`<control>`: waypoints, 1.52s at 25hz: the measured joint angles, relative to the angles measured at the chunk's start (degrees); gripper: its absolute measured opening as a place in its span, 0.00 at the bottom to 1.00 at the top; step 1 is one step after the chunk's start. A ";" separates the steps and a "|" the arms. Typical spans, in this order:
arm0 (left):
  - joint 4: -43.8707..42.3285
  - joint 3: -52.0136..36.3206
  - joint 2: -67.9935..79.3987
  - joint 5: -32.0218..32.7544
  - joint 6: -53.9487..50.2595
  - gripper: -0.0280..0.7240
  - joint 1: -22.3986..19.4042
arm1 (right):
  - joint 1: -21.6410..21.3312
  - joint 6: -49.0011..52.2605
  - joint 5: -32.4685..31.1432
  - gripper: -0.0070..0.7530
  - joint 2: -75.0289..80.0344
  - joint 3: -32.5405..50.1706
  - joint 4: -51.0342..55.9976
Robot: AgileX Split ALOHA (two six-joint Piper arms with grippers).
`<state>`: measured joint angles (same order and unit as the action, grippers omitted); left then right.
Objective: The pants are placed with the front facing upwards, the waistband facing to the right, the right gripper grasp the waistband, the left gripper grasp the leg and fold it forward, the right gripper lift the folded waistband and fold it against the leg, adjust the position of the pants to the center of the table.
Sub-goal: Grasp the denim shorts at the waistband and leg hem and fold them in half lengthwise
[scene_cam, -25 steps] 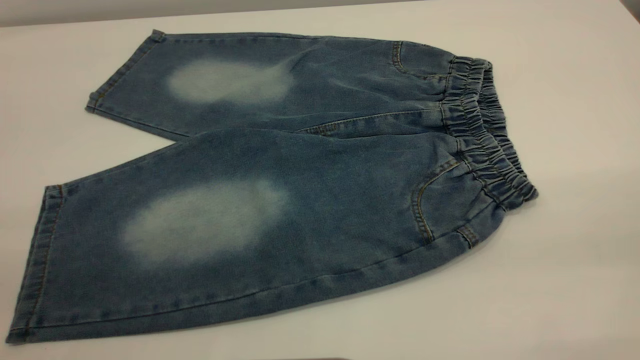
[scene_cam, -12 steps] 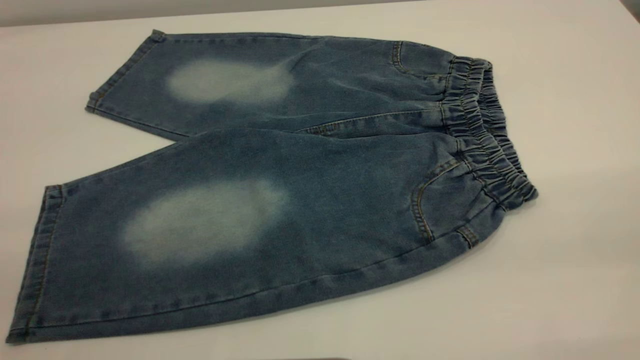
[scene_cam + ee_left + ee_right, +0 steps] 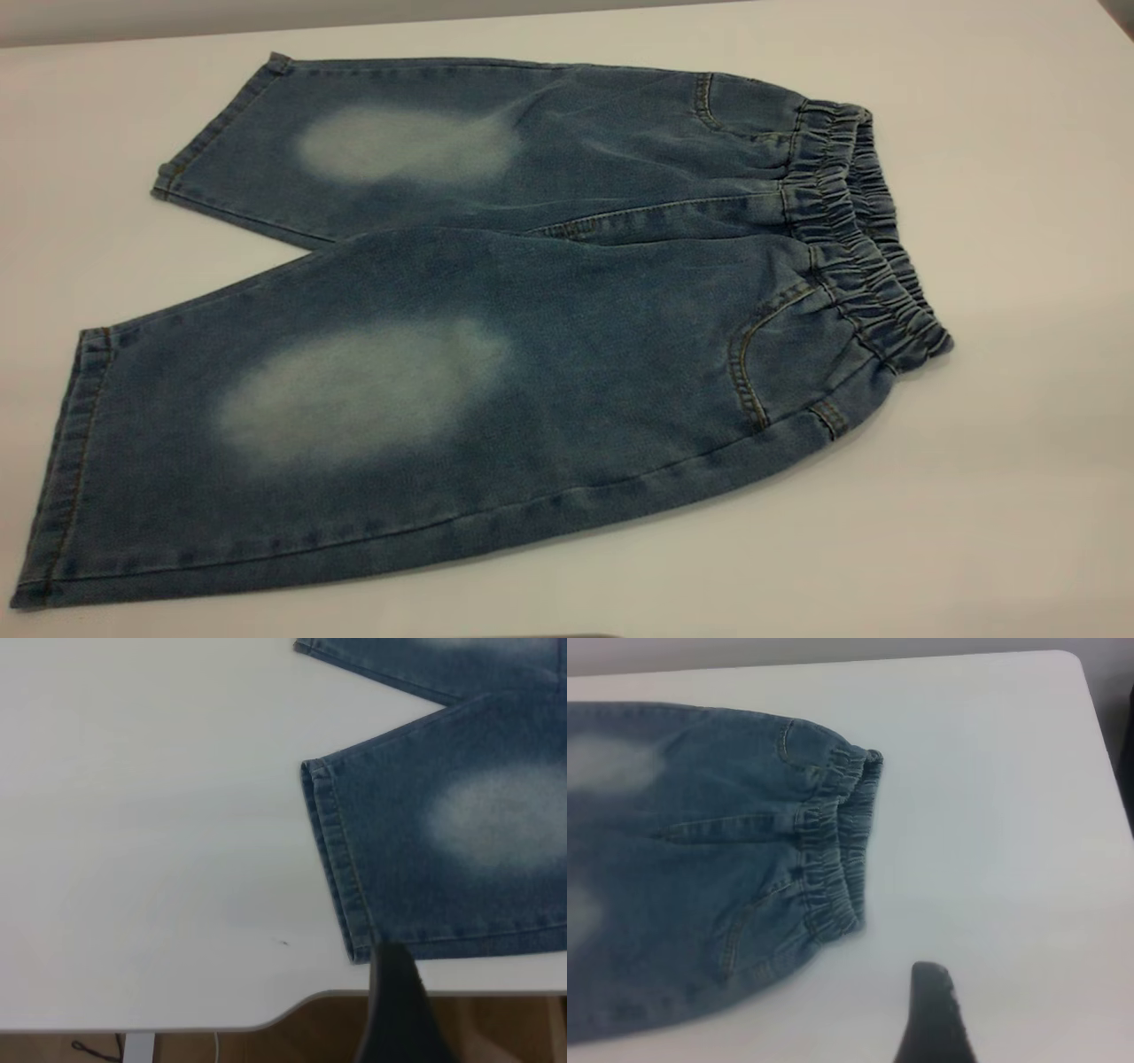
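1. The left gripper point(image 3: 399, 1010) hangs off the table's near edge, just beside the hem corner of the near leg point(image 3: 71, 470). Only one dark finger shows; can't tell how wide it's open. It holds nothing.
2. The pants point(image 3: 496, 337) lie flat, front up, on the table point(image 3: 1019, 487), legs splayed left. Denim looks soft and floppy but fairly weighty, likely to drape and drag, not slide. The double-stitched hem is the firmest pinch point.
3. The waistband point(image 3: 850, 239) is at the right end, ruffled elastic, thick and bunched, an easy ridge to grab.
4. The right gripper point(image 3: 935, 1019) is near the waistband, apart from it, nothing held; opening can't be told.
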<state>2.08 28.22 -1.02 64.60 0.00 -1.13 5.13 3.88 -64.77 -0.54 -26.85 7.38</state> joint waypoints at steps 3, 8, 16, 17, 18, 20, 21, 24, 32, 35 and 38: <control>0.00 1.19 1.66 -1.25 1.30 0.56 0.00 | 0.00 5.66 1.92 0.62 2.28 -0.91 0.05; 0.91 5.31 15.13 -8.31 6.10 0.56 0.00 | 0.00 4.45 7.82 0.62 13.36 -1.58 0.20; 17.24 6.50 41.30 -18.70 25.80 0.60 0.00 | 0.00 -1.88 20.51 0.62 38.78 -1.58 2.18; 19.46 6.50 44.27 -19.97 28.29 0.63 0.00 | 0.00 -2.30 22.63 0.62 41.64 -1.58 3.29; 22.03 6.50 47.01 -21.11 30.82 0.66 0.00 | 0.00 -2.92 24.43 0.62 45.02 -1.58 4.68; 25.95 6.50 51.41 -22.98 34.84 0.72 0.00 | 0.00 -5.57 28.55 0.62 51.68 -1.58 8.66; 27.61 6.50 53.51 -23.78 36.43 0.74 0.00 | 0.00 -6.75 30.30 0.62 54.48 -1.58 10.63; 31.06 6.50 58.61 -25.24 39.35 0.77 0.00 | 0.00 -9.34 37.13 0.62 64.10 -1.58 15.33; 33.52 6.50 65.91 -27.48 40.54 0.77 1.08 | 0.00 -21.54 46.22 0.62 89.72 -2.01 26.79; 33.66 6.56 67.43 -27.78 41.09 0.77 2.82 | 0.00 -30.03 45.80 0.62 96.97 -3.53 34.20; 33.66 6.56 68.57 -28.82 41.61 0.77 4.92 | 0.00 -40.26 43.81 0.62 101.16 -6.28 42.59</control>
<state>35.74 34.78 67.55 35.78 41.61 3.79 5.13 -36.37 -20.96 100.62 -33.13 49.98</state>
